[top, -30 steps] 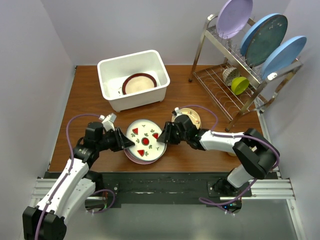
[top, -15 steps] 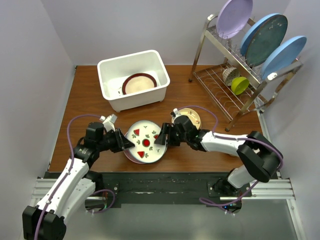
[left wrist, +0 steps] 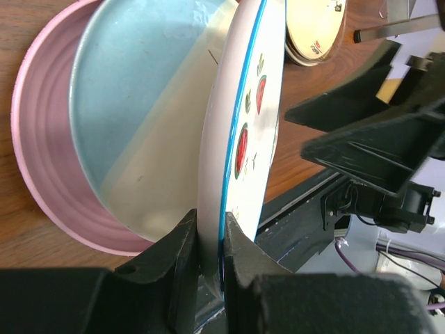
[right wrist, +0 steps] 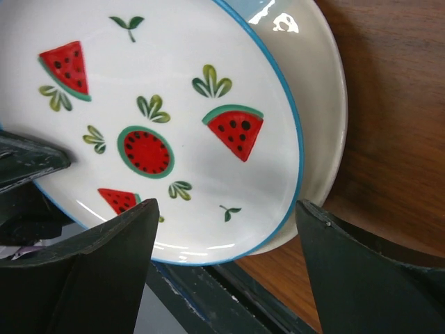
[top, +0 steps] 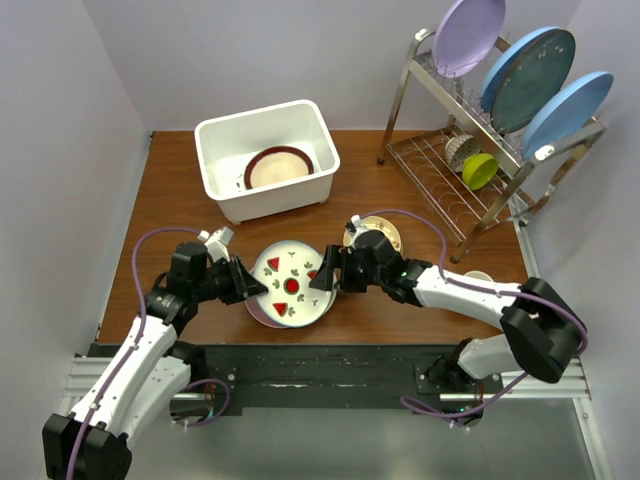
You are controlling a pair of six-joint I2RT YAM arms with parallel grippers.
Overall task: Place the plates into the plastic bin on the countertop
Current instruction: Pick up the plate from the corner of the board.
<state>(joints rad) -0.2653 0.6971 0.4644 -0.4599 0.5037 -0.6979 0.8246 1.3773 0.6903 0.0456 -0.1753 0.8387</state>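
The left gripper point(left wrist: 208, 240) is pinched shut on the rim of the watermelon plate point(top: 291, 284). This plate is white with a thin blue edge and red watermelon pictures. It is near the front of the counter point(top: 180, 200), between the two arms. It is tilted, and the held side is lifted up. Under it is a blue plate point(left wrist: 139, 90), and the blue plate sits inside a pink plate point(left wrist: 35, 139) that lies on the counter.

The right gripper point(right wrist: 226, 209) is at the other side of the watermelon plate. Its fingers point(right wrist: 104, 250) are wide apart and hold nothing. Both fingers are above the plate's top face.

A small tan plate point(top: 385, 232) lies on the counter just behind the right gripper.

The bin point(top: 215, 135) is white and stands at the back of the counter, well apart from the grippers. A cream plate with a dark red rim point(top: 277, 166) lies flat in it.

A wire rack point(top: 440, 170) stands at the back right. It holds big blue and purple plates upright, and a yellow cup point(top: 480, 170) lower down
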